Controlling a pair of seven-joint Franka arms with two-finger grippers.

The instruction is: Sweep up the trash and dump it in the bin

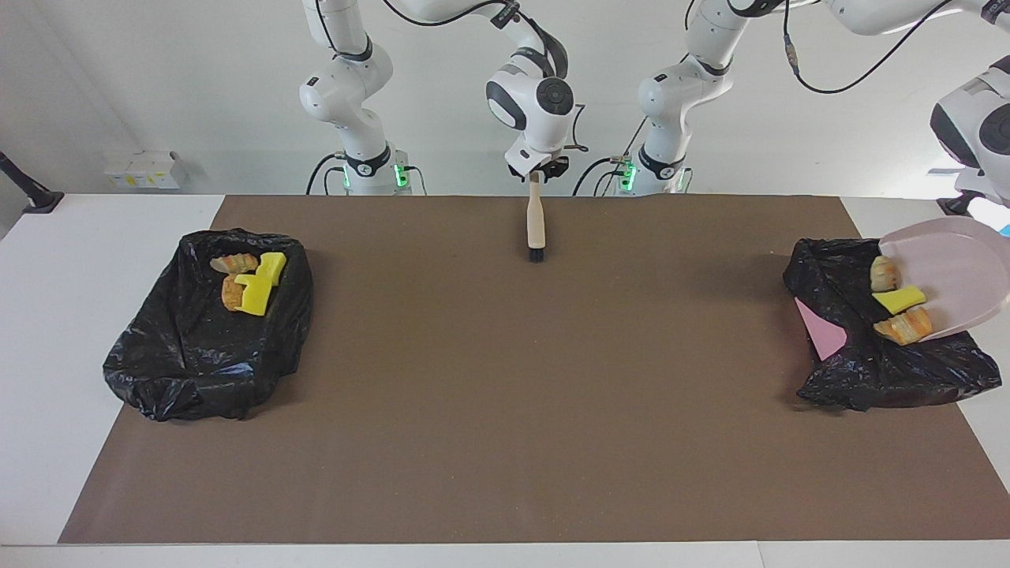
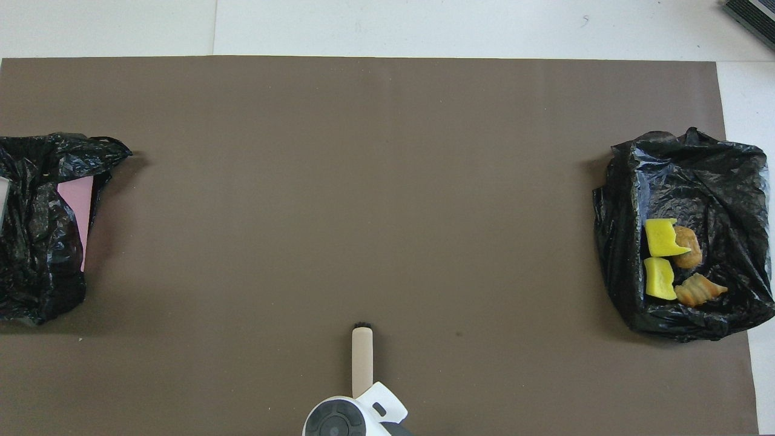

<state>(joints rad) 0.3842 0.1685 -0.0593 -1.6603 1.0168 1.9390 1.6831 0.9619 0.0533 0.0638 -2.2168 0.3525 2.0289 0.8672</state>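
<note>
Facing view: at the frame's edge on the left arm's end, the dustpan [image 1: 959, 268] hangs tilted, lip down over the bag [image 1: 860, 355]. Three trash bits [image 1: 899, 300] sit at that lip, bag directly below. The left gripper is off-frame, clamped, I judge, on the handle. Top centre, the right gripper [image 1: 537, 175] meets the brush [image 1: 536, 225]; its grip I cannot tell. Overhead view: brush bottom centre, long axis pointing up-frame; dustpan just a sliver at the left edge, its bits out of sight.
</note>
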